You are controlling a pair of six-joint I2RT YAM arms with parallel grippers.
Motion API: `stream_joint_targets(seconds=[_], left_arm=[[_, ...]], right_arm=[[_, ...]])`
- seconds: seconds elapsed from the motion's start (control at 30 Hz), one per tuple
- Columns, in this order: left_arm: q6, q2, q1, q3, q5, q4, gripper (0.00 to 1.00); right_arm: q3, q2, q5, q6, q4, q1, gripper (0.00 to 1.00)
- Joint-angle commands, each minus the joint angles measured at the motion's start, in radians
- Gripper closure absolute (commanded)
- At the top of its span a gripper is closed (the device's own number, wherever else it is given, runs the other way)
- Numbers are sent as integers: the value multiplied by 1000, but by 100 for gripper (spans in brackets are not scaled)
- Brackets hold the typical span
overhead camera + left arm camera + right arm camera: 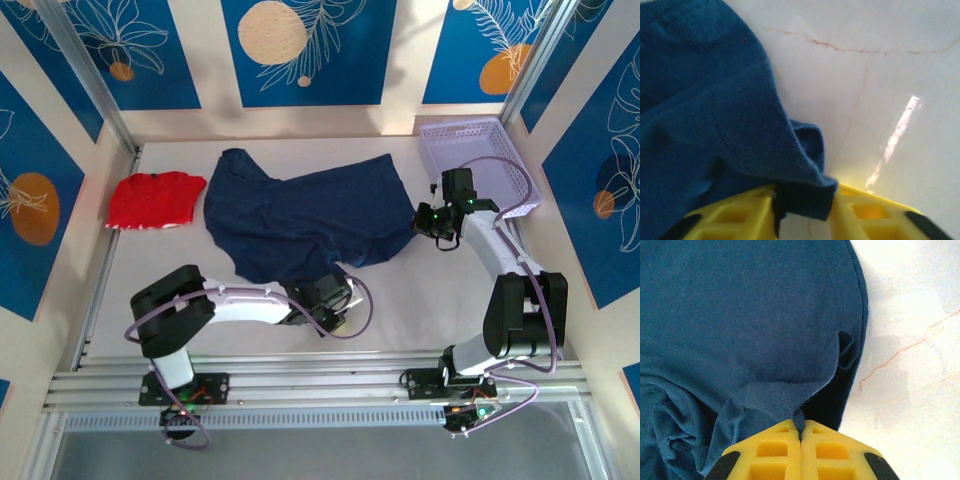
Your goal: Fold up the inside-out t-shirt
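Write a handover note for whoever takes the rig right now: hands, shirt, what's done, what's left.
Left hand: fingers either side of the t-shirt at its near hem; grip unconfirmed.
Right hand: shut, pinching the cloth at the right edge.
T-shirt: lying rumpled mid-table, with the red garment beside it on the left and the purple basket at back right.
Done: both hands are at the shirt, no fold yet.
Left: flatten it, then fold.
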Motion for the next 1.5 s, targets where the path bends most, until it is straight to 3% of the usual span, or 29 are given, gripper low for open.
stream_joint_targets(seconds=[0.0, 0.1, 0.23, 0.37, 0.63, 0.8, 0.97, 1.1, 1.23, 1.47], left_arm=[[26, 57, -18, -1, -35, -77, 83], [36, 29, -17, -15, -24, -68, 100], [3, -108, 20, -75, 27, -14, 100], [-74, -344, 109, -145, 47, 10, 100], [-192, -785, 338, -123, -251, -122, 100], [-67, -880, 364, 146, -573, -274, 100], [94, -915, 364, 431, -753, -312, 100], [254, -901, 364, 687, -818, -321, 100], [370, -830, 364, 979, -792, -357, 100], [621, -487, 364, 1492, -834, -390, 100]], right_arm=[[-2, 1, -29, -15, -25, 4, 100], [-1, -1, -30, -12, -25, 4, 100], [-10, -29, -47, 2, -14, 3, 100], [-24, -106, -79, 33, 15, -11, 100], [-12, -213, -124, 87, 75, -12, 100], [115, -348, -34, 78, 33, -10, 100], [319, -457, 30, 57, -41, -9, 100], [482, -523, 83, 25, -107, -10, 100], [636, -577, 116, 3, -154, -9, 100], [782, -570, 162, -33, -175, -10, 100]])
